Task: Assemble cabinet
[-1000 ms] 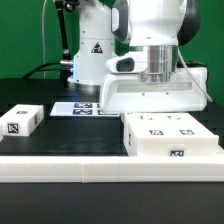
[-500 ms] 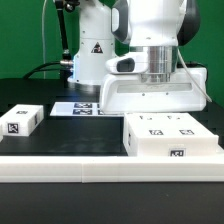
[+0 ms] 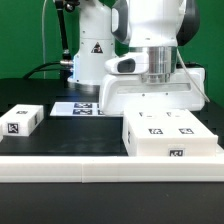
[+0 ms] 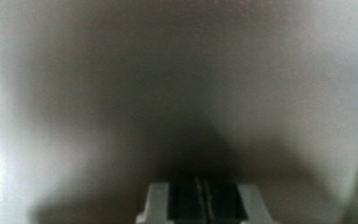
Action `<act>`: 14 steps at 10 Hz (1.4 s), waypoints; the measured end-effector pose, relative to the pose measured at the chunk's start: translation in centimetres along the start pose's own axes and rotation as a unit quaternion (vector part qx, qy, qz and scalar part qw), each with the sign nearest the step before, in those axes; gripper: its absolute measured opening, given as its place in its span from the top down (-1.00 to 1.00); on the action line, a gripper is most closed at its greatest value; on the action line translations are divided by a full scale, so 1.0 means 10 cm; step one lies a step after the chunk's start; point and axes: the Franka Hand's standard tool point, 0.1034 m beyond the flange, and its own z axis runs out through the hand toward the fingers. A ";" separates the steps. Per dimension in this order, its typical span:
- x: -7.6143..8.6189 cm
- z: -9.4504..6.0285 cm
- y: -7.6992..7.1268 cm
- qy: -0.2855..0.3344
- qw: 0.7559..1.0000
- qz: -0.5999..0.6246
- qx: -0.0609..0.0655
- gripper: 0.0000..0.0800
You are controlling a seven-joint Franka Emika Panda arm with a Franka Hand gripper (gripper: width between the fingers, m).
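Grey wrist-view blur, gripper (image 4: pixel 195 188) apparently together; in exterior view, gripper behind white cabinet piece (image 3: pixel 150 97).

triangle sign (image 3: pixel 96 48) on white pedestal (image 3: pixel 84 68)

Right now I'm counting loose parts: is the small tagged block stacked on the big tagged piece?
No, the small tagged block lies alone on the table, apart from the big tagged piece.

Counter (image 3: pixel 85 135): black surface. White block (image 3: pixel 20 122), tagged, rests at exterior view's left. Marker board (image 3: pixel 73 108) lies flat, centre rear. Cabinet body (image 3: pixel 170 137) sits at exterior view's right, tags on top and front.
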 end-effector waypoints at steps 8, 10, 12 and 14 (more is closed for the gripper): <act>0.11 -0.55 0.03 -0.019 0.999 -0.028 -0.002 0.99; 0.11 -0.55 0.03 -0.019 0.999 -0.028 -0.002 0.99; 0.11 -0.56 0.07 -0.019 0.999 -0.036 -0.003 0.99; 0.16 -0.66 0.06 -0.020 0.999 -0.034 -0.004 0.99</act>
